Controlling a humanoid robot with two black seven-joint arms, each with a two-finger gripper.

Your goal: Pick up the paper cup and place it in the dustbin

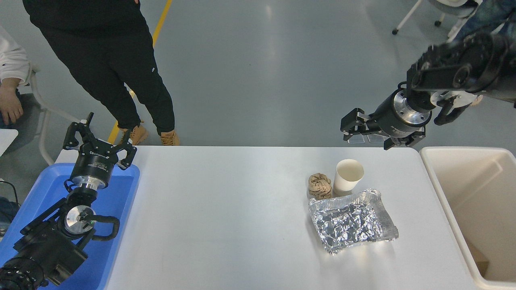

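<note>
Cup (pixel 348 177) below open right hand (pixel 365 135)

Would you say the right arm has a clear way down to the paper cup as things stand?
Probably yes. The right hand hovers open above the table's far edge, and the paper cup stands upright with its far side free; only the brown paper ball and foil tray crowd it.

Matt paper cup (pixel 348 176), probably uncoated

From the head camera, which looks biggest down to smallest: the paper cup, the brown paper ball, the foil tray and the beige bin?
1. The dustbin, though partly cut off by the frame.
2. The foil tray.
3. The paper cup.
4. The crumpled brown paper ball, only slightly smaller than the cup.
</note>
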